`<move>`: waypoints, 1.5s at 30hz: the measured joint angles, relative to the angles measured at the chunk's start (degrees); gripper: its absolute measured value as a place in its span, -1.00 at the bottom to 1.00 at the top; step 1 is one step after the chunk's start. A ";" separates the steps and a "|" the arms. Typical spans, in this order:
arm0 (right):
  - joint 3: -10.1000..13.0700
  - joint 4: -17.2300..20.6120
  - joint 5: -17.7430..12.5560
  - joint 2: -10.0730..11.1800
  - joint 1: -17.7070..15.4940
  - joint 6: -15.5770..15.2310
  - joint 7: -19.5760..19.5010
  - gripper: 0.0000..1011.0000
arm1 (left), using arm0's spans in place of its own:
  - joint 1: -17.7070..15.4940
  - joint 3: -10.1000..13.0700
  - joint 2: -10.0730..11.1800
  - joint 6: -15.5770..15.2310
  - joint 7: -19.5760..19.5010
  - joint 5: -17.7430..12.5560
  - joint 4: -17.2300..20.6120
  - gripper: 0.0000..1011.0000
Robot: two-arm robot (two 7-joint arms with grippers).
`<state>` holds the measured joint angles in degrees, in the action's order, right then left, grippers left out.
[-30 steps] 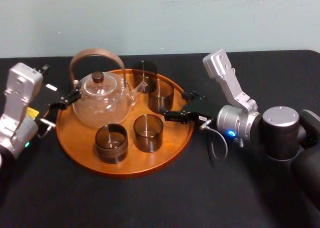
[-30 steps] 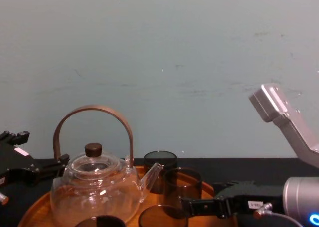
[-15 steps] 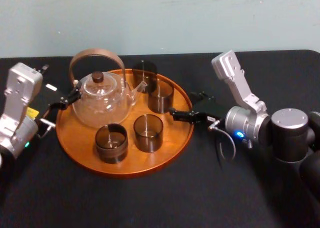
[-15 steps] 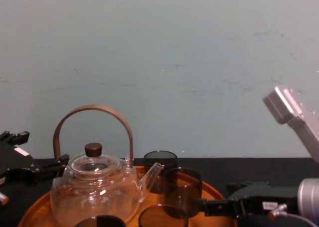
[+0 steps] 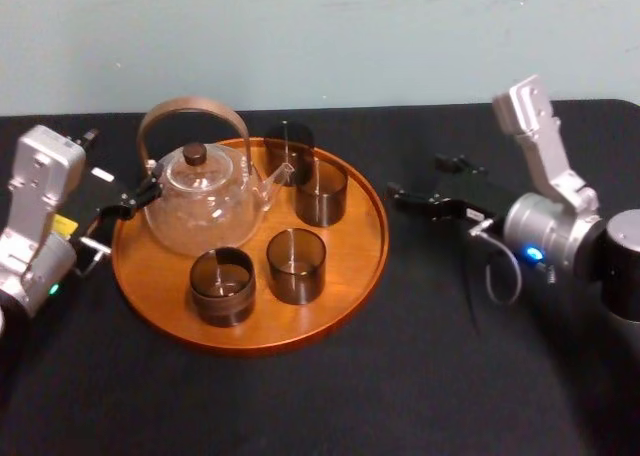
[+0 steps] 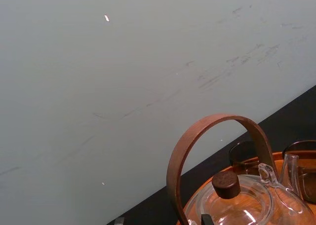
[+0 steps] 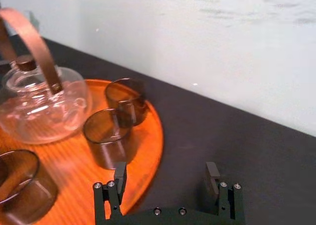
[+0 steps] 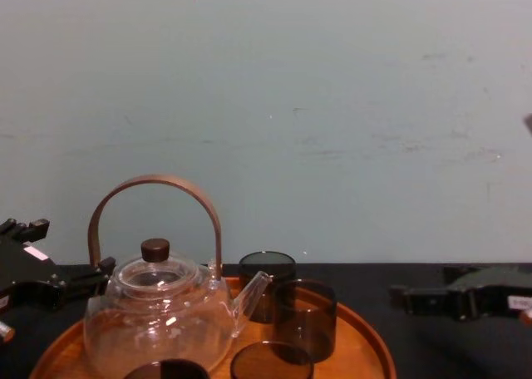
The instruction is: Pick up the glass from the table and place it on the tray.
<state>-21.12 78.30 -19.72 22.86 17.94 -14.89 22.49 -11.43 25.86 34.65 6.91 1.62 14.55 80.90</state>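
Head view: the glass (image 5: 322, 192) nearest the right rim stands on the tray (image 5: 165, 301), upright, mouth up, long axis vertical. Just beside that rim, the right end effector (image 5: 418, 178) hovers over the desk (image 5: 420, 356). By the teapot (image 5: 200, 201) the left end effector (image 5: 125, 204) sits parked; its jaws are open.

Right wrist view: the right one's jaws stand apart, empty.

Chest view: it lies level; backing off straight, I'd judge, avoids clipping the rim.

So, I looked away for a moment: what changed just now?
The right gripper, open and empty, drew back off the tray to the robot's right, over the table. Four glasses, the teapot and the left gripper stayed put.
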 joint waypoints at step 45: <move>5.00 -2.38 -0.86 0.07 -0.19 1.33 -2.84 0.98 | 0.00 0.00 0.00 0.00 0.00 0.00 0.00 1.00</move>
<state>-16.11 75.91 -20.58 22.92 17.75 -13.56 19.64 -11.43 25.86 34.65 6.91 1.62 14.55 80.90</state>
